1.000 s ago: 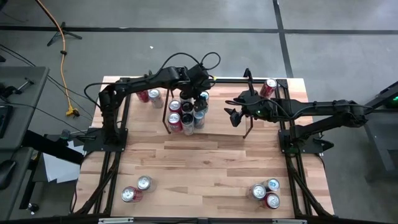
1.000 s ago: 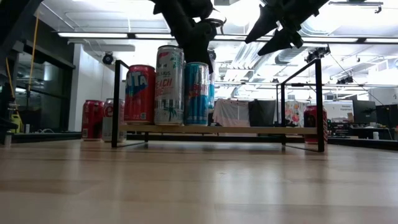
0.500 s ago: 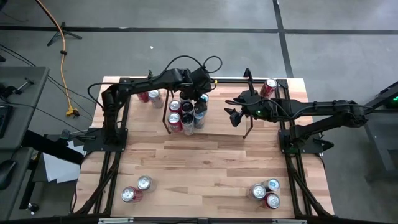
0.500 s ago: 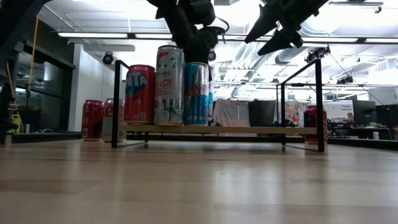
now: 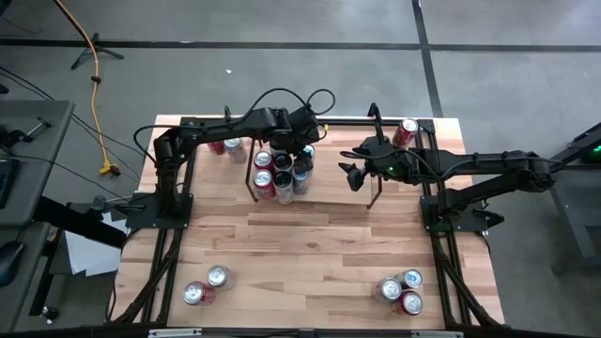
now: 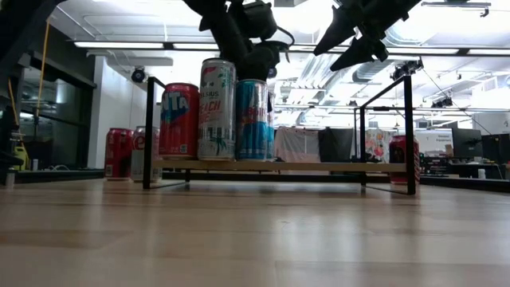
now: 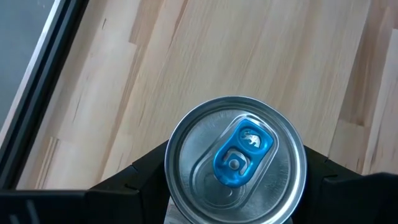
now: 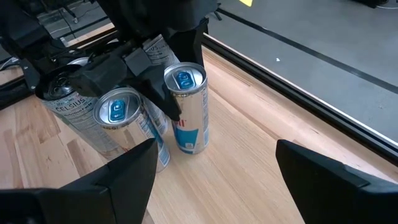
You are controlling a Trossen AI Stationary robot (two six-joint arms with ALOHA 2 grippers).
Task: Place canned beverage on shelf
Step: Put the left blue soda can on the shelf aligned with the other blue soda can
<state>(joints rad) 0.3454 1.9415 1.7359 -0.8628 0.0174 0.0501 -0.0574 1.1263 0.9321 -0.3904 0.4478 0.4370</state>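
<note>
1. Left wrist view is showing the left gripper straddling a slim blue-tabbed can, its fingers sitting beside the can's sides; whether they are pinching it, I cannot tell.
2. That can is standing on the shelf, tucked against the other cans to save room.
3. The right gripper is hovering spread over the shelf's bare end, keeping clear.

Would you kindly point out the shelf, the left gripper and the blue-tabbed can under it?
shelf (image 6: 319, 166): low view, front edge of its top.
left gripper (image 8: 163, 93): right wrist view, between fingertips.
blue-tabbed can (image 7: 235, 163): left wrist view, lid centre.
</note>
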